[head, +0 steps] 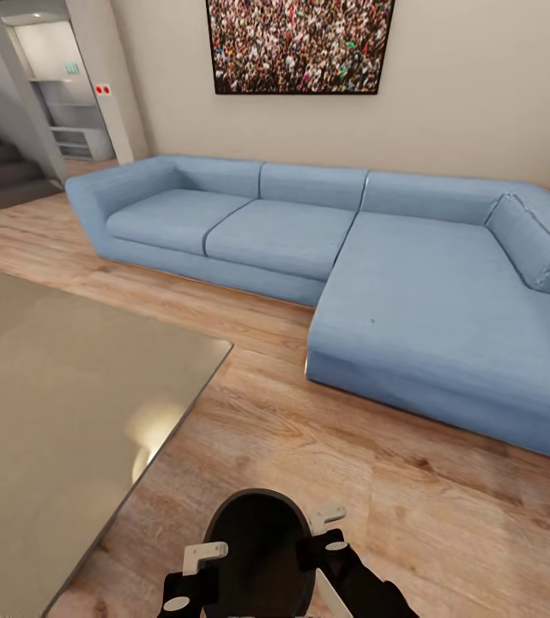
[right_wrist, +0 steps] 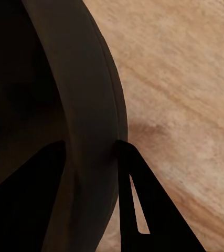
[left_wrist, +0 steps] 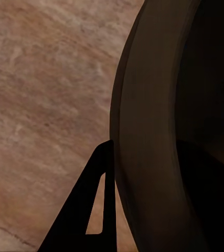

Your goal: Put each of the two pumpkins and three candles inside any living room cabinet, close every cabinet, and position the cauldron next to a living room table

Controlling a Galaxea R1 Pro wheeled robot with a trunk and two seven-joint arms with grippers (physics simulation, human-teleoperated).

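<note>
1. at the bottom centre of the head view we see the cauldron (head: 257, 549), a round black pot with its wide mouth facing the camera, held between the two grippers above the wooden floor (head: 326, 446).
2. the left gripper (head: 190, 577) sits at the pot's left rim, low in the frame; in the left wrist view one dark finger (left_wrist: 93, 202) lies against the outside of the cauldron (left_wrist: 159, 136) wall, the other shows inside the pot's mouth, so we read it as clamped on the rim.
3. the right gripper (head: 330, 534) sits at the pot's right rim; in the right wrist view one finger (right_wrist: 138, 205) presses the outer wall of the cauldron (right_wrist: 85, 94) and the other (right_wrist: 25, 199) lies inside the mouth, closed on the rim.
4. the table (head: 60, 412), glossy grey-beige, fills the left half of the lower frame; its near corner points to mid-frame and its long edge runs down to the lower left, just beside the cauldron but apart from it.
5. the blue sofa (head: 377, 275) spans the middle of the frame, its chaise reaching down at the right.
6. between table edge and sofa lies a broad band of bare floor, widest at the lower right.
7. a crowd picture (head: 300, 43) hangs at the top centre; stairs (head: 0, 167) show at the upper left.
</note>
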